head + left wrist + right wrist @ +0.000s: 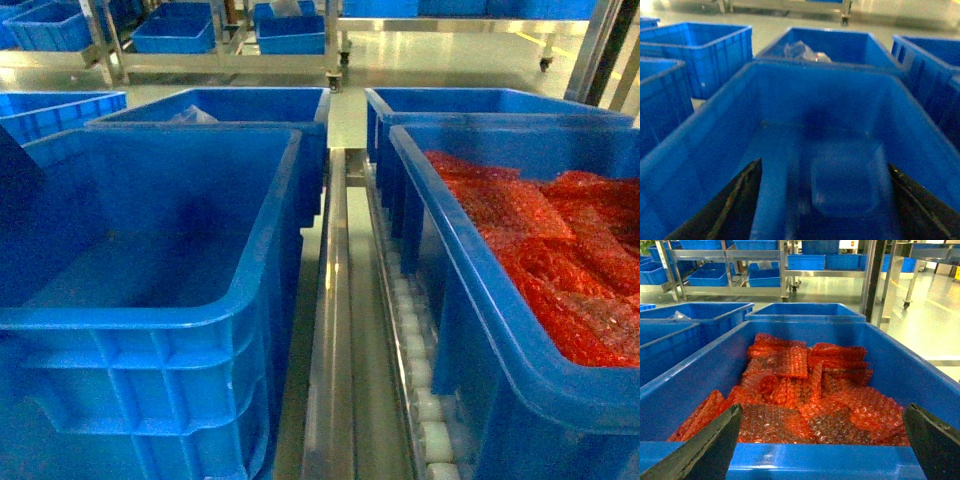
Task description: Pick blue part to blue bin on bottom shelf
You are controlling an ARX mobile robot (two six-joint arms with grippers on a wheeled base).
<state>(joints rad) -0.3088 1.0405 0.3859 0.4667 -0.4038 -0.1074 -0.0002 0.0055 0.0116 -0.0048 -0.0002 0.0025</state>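
Observation:
The blue bin point(130, 316) stands front left on the bottom shelf point(331, 330); from the head view its smooth inside looks bare. In the left wrist view I look down into this bin point(695, 145). A squarish blue part point(844, 186) with rounded corners lies on its floor, faint against the blue. My left gripper point(824, 163) hangs open above it, with the fingers wide on either side and not touching it. My right gripper point(822, 407) is open over the near rim of the crate of red packets point(805, 460), holding nothing. Only part of my left gripper shows in the head view.
The crate of red bubble-wrap packets point(560, 250) fills the right. Behind the blue bin stands a crate with a clear plastic bag point(192, 115). White rollers point(425, 400) run between the steel dividers. More blue crates point(290, 30) sit on racks across the aisle.

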